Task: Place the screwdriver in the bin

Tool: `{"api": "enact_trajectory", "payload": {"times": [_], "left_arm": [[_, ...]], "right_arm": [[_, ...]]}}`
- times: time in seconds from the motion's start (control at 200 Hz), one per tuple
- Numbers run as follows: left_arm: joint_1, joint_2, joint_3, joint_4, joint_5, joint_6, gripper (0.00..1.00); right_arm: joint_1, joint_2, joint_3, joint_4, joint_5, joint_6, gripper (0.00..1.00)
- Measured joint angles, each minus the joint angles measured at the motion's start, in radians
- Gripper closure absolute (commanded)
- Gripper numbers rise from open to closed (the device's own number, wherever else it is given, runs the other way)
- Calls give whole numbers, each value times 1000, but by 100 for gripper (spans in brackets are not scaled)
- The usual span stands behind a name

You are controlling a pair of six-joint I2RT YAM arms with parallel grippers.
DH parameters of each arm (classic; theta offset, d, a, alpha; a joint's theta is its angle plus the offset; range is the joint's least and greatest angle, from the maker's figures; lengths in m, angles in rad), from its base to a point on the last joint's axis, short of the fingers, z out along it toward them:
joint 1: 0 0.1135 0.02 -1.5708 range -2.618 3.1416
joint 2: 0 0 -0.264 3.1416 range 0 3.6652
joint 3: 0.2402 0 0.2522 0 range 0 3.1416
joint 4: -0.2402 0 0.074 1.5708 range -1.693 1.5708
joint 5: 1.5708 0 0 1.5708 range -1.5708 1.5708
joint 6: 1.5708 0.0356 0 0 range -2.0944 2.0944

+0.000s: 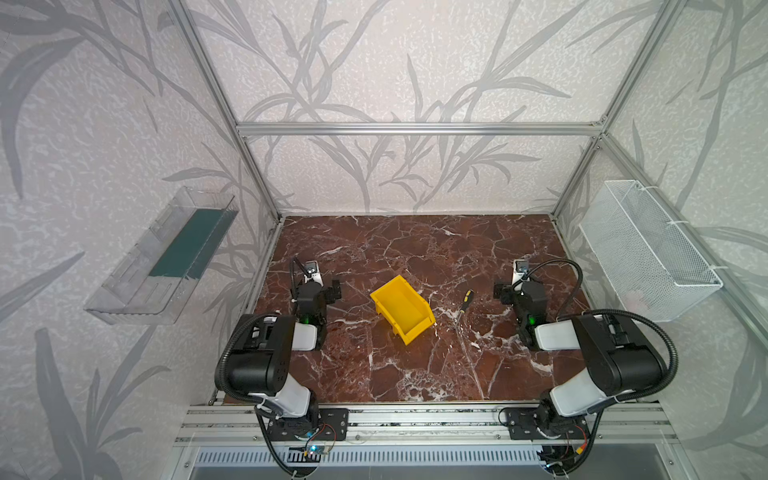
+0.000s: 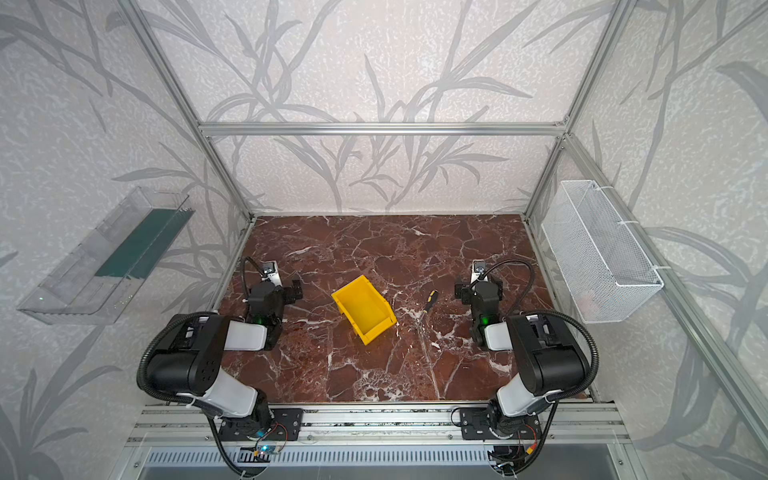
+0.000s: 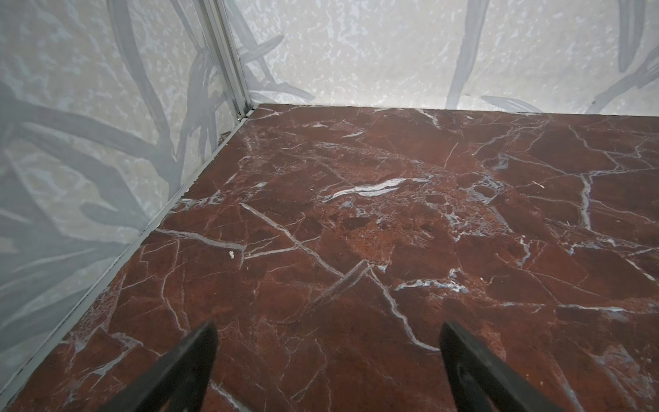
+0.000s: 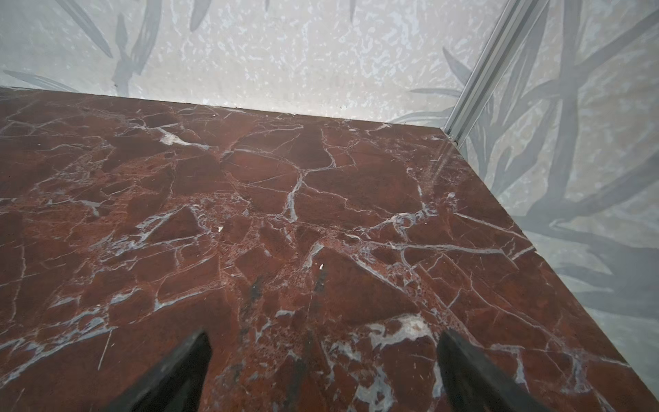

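The desk (image 1: 415, 249) is covered with red-brown marble crossed by white veins. It is enclosed by pale walls (image 1: 374, 62) printed with grey leaves and by an aluminium frame (image 1: 415, 129). A clear tray (image 1: 137, 286) is fixed on the left wall, a white mesh basket (image 1: 648, 253) on the right.

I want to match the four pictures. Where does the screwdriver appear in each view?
In a top view: screwdriver right of centre, beside the bin.
In a top view: screwdriver near centre, right of the bin.
Left wrist: absent.
Right wrist: absent.
Shared landmark: the bin.
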State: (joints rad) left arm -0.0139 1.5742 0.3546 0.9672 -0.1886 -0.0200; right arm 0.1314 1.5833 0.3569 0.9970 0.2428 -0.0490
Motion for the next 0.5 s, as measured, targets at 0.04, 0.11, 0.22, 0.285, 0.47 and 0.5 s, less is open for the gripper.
{"api": "enact_trajectory", "payload": {"times": [0.04,0.11,0.22,0.285,0.47,0.5], "left_arm": [[0,0,0,-3,1,0,1],[2,0,0,-7,2,0,1],[2,0,0,-11,5,0,1],[2,0,0,-12,5,0,1],[4,0,0,-16,12,-2,1],[4,0,0,-16,12,-2,1]], "right_arm": [[0,0,0,0,0,0,1],[0,0,0,0,0,0,1],[0,0,0,0,0,0,1],[0,0,0,0,0,0,1],[0,0,0,0,0,0,1],[0,0,0,0,0,0,1]]}}
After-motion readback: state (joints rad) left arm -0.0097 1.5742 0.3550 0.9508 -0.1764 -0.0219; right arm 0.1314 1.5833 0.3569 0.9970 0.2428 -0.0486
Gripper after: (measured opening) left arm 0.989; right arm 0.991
